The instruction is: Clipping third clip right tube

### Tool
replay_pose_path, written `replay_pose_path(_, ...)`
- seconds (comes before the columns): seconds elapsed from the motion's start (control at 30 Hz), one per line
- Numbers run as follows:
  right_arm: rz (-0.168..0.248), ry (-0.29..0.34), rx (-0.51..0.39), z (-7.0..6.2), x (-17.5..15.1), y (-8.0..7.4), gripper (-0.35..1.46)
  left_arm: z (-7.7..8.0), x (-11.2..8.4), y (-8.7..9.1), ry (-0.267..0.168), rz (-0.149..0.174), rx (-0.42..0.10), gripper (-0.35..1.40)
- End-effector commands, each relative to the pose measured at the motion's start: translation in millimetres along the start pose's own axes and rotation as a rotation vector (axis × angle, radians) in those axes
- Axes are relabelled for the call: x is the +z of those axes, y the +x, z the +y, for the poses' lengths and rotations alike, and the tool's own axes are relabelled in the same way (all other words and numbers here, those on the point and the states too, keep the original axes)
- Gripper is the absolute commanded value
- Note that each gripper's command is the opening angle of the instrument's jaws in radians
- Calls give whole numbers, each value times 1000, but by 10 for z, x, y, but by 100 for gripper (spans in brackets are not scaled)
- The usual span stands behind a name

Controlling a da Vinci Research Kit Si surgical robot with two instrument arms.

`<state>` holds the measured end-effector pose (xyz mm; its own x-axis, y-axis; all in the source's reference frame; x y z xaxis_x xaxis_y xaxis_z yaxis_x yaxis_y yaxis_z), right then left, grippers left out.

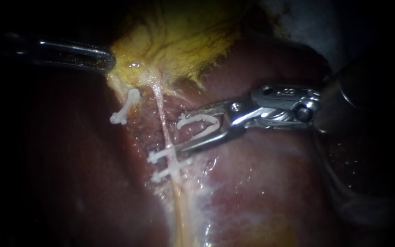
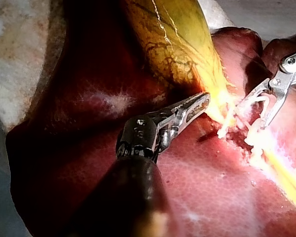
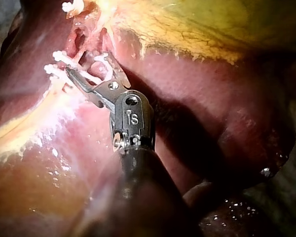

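Reaching in from the right edge of the endoscope view, the right instrument points leftward and slightly downward. Its jaws are spread wide and cradle an open clip, one white leg lying along each jaw. The right tube is the pale thread that starts at the yellow fringe of the gallbladder and runs steeply down the middle of the frame, leaning a little toward the lower right over the liver. It sits just left of the jaw tips, seemingly outside the mouth of the clip rather than within it. The jaws cross its long axis nearly square, so the coming move looks like a short advance leftward. Two clips already sit across this tube, an upper clip and a lower clip. The lower jaw's tip is very near the upper one's right end, so the bare stretch above it looks like the place for the third. A separate clip sits on the tube farther left. At upper left the left instrument meets the yellow fringe, but whether it holds tissue cannot be told.
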<state>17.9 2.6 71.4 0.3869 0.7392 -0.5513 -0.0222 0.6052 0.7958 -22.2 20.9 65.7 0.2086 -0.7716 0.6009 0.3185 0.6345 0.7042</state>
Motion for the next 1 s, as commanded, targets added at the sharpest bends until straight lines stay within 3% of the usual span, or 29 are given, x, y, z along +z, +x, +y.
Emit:
replay_pose_path(0.03,4,0,10,2,3,-2,51,0,0,0,0,0,0,-35)
replay_pose_path(0.13,36,11,47,9,14,-5,51,0,0,0,0,0,0,-35)
replay_pose_path(0.4,173,170,189,12,32,-1,51,0,1,0,0,0,0,-35)
replay_pose_path(0.73,279,338,245,-7,41,7,51,0,1,0,-1,0,0,-35)
replay_pose_path(1.0,326,308,272,-28,43,32,49,0,1,0,-1,0,0,-35)
